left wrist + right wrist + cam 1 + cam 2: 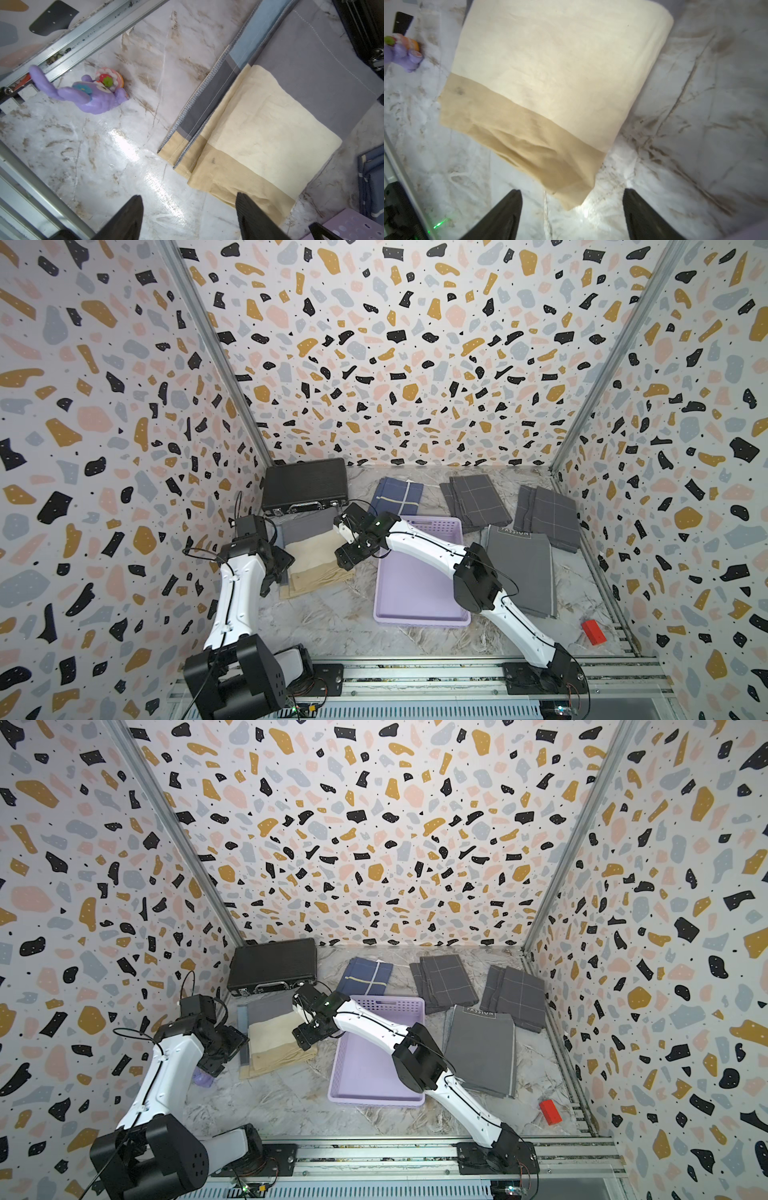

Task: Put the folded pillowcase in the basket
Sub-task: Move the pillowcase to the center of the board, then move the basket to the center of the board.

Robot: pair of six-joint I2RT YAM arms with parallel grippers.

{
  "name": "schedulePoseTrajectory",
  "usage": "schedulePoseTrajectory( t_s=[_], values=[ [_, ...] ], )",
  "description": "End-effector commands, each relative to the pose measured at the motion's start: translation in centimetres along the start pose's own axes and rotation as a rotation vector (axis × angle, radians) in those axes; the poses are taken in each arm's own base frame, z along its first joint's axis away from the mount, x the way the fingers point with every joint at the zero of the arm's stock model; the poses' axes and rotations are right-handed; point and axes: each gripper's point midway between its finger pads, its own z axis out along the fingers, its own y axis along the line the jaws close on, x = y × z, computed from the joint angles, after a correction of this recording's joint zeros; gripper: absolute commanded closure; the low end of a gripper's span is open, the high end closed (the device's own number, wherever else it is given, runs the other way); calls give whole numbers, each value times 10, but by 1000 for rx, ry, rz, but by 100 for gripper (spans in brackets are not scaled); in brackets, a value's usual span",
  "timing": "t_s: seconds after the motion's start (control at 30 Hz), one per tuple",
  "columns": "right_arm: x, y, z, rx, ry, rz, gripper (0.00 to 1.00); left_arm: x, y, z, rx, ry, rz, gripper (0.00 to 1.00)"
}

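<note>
The folded pillowcase [313, 560] [276, 1040], cream with a tan band and grey layers under it, lies flat on the marble table left of the basket. The lilac basket [419, 620] [365, 1073] holds nothing; my right arm reaches across it. My left gripper [272, 583] [188, 199] hangs open by the pillowcase's [259, 128] near left side, one finger over the tan edge. My right gripper [347, 562] [572, 193] is open just off the tan corner of the pillowcase [550, 72], nothing between its fingers.
A black hard case [305, 485] lies behind the pillowcase. A blue folded cloth [397, 495], two grey checked ones [476, 499] [548, 518] and a plain grey one [519, 568] surround the basket. A purple toy [93, 93] lies by the left rail, a red block [594, 632] near right.
</note>
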Motion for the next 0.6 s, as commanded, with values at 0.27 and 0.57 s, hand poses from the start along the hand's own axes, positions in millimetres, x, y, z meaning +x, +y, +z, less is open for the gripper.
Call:
schedulePoseTrajectory(
  t_s=[0.27,0.57],
  values=[
    [13,-6,20,5,62,99,25,6,2,5,26,-7,-11,25],
    [29,9,16,-96,91,167,88,3,1,7,20,-15,-8,25]
  ],
)
